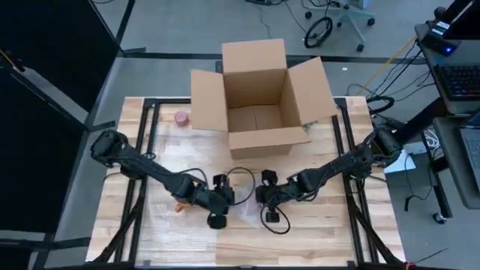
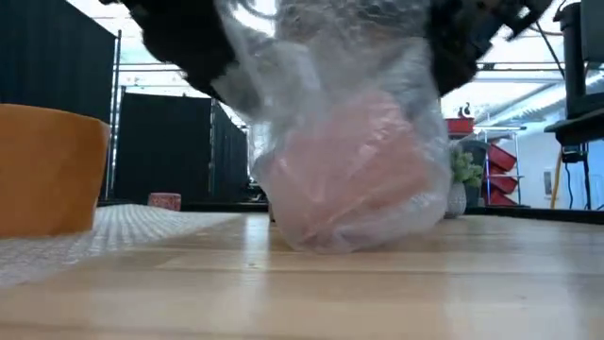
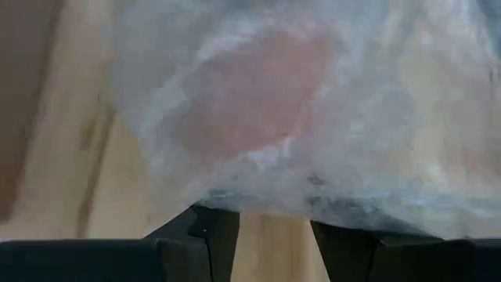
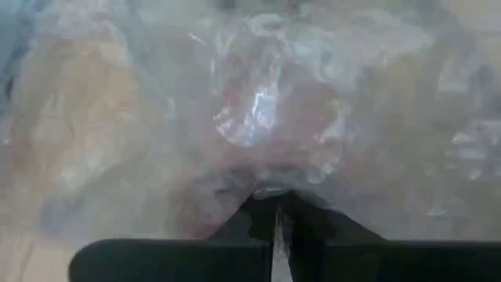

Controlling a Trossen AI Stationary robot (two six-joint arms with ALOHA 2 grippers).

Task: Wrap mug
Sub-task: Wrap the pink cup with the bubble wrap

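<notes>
A pink mug (image 2: 351, 170) sits on the wooden table, bundled in clear bubble wrap (image 2: 330, 85) that rises above it between my two grippers. In the high view the bundle (image 1: 244, 204) lies near the table's middle front. My left gripper (image 1: 223, 201) is at its left, fingers apart, with their tips under the wrap's edge (image 3: 266, 205). From the right, my right gripper (image 1: 264, 196) is shut on the wrap. Through the wrap, the mug (image 3: 250, 94) shows as a pink blur in the left wrist view. My left gripper has the bubble wrap's edge (image 3: 235, 202) lying over its spread fingertips, which the wrap hides; I cannot tell whether it grips anything. My right gripper pinches a gathered bunch of the wrap (image 4: 274, 188) between its two fingers, coming from the table's right side. The wrapped mug (image 4: 274, 110) rests on the table.
An open cardboard box (image 1: 259, 101) stands at the far middle of the table. A small pink object (image 1: 181, 118) lies left of it. An orange object (image 2: 47, 170) sits on a spread sheet of bubble wrap (image 2: 123, 227) at the near left.
</notes>
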